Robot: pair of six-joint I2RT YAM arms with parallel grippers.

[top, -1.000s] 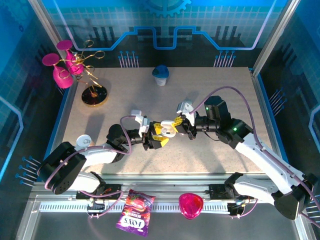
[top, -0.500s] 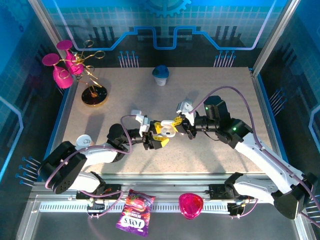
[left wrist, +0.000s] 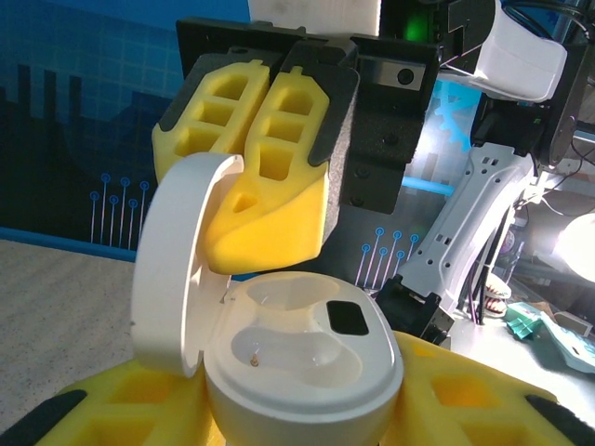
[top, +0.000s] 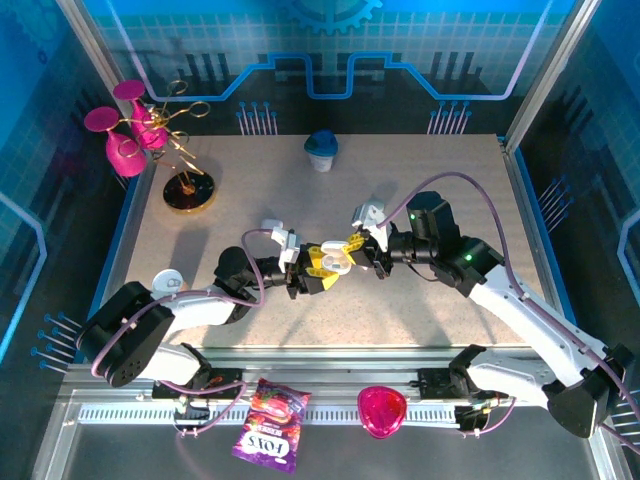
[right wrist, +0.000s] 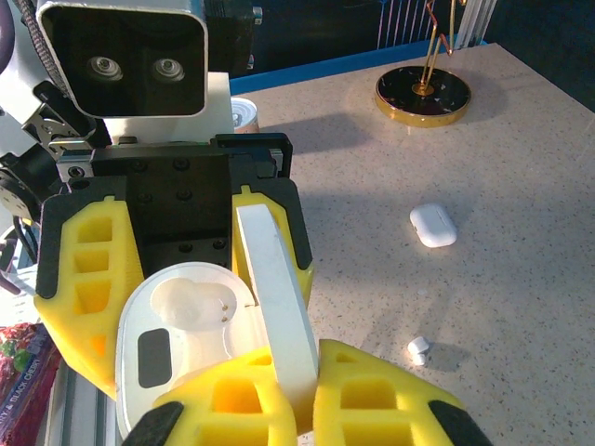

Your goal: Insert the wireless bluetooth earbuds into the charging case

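Note:
A white charging case (top: 335,260) hangs above the table's middle between both grippers. My left gripper (top: 320,270) is shut on the case body (left wrist: 307,362), which sits between its yellow fingers (left wrist: 446,400). My right gripper (right wrist: 311,381) is shut on the open lid (right wrist: 274,279), pinching it edge-on. The lid (left wrist: 172,269) stands up at the left in the left wrist view, with the right gripper's fingers (left wrist: 270,139) behind it. Both sockets in the case (right wrist: 181,325) are empty. One tiny white earbud (right wrist: 418,348) lies on the table below.
A small rounded white case (right wrist: 433,225) lies on the table beyond the earbud. The gold stand (top: 188,190) with pink glasses is at the back left, and a blue cup (top: 321,150) at the back. A snack bag (top: 268,425) and a pink object (top: 381,410) lie at the front rail.
The case has shifted slightly between the two grippers. Both arms stay almost where they were.

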